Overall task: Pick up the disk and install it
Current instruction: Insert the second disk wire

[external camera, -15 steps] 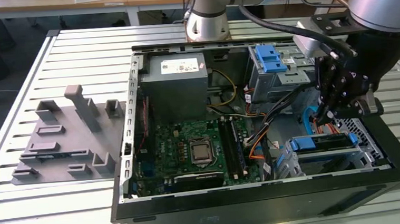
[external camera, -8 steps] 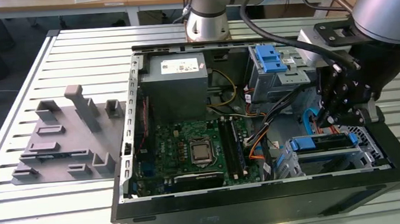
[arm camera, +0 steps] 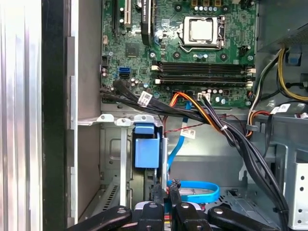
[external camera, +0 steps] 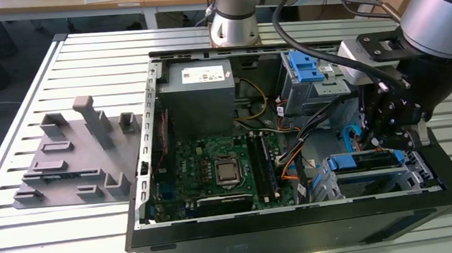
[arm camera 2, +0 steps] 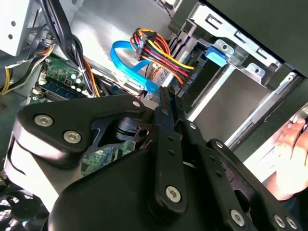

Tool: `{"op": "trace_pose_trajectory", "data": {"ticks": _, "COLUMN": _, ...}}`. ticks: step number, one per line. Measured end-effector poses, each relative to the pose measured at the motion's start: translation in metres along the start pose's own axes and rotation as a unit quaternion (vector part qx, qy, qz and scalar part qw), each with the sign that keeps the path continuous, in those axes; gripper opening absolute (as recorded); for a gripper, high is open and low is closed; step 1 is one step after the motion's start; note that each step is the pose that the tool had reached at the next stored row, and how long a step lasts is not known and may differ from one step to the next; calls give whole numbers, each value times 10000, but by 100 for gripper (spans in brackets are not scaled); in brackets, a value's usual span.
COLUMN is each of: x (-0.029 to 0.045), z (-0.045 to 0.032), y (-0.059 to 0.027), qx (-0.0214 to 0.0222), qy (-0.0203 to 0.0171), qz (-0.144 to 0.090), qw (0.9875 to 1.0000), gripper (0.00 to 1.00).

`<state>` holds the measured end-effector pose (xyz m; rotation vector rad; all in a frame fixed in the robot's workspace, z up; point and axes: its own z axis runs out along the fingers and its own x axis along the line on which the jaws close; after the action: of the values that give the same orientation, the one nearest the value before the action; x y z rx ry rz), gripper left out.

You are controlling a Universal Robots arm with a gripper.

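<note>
The computer case (external camera: 296, 220) lies open on the table (external camera: 51, 246). The disk (external camera: 361, 162) sits in a metal cage (external camera: 417, 176) in the near corner of the case, on the exterior view's right. It stands on edge, with blue rails on its sides. It looks like it is already in its slot, but I cannot tell if it is pushed all the way in.

The gripper (external camera: 387, 146) hangs just above the disk, inside the case. In both wrist views the gripper (arm camera: 164, 190) is narrow, and its two fingers (arm camera 2: 166, 101) are almost together. Something thin seems to be held between them. I cannot tell if the tips touch the disk.

A flat blue cable (arm camera: 192, 190) curls near the fingers. A bunch of red, yellow and black wires (arm camera 2: 159, 55) hangs close by too. The green board (external camera: 213, 169) fills the middle of the case. A person's hand (arm camera 2: 288, 154) is at the edge of the second wrist view, outside the case.

I think the disk is stiff and a bit heavy for how big it is. Its metal faces are likely smooth and slippery. It is also easy to hurt, so it should not be dropped or bumped. The best place to hold it is probably across the two long sides, on the blue rails, near the middle so it does not tip. The wires are soft and could get caught.
</note>
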<state>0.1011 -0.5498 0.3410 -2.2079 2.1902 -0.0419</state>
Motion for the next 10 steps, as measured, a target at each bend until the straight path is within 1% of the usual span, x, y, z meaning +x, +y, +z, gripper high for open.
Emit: {"op": "trace_pose_trajectory", "data": {"ticks": 10, "x": 77, "z": 31, "y": 2, "qx": 0, "qy": -2, "qz": 0, "qw": 10000, "gripper": 16}}
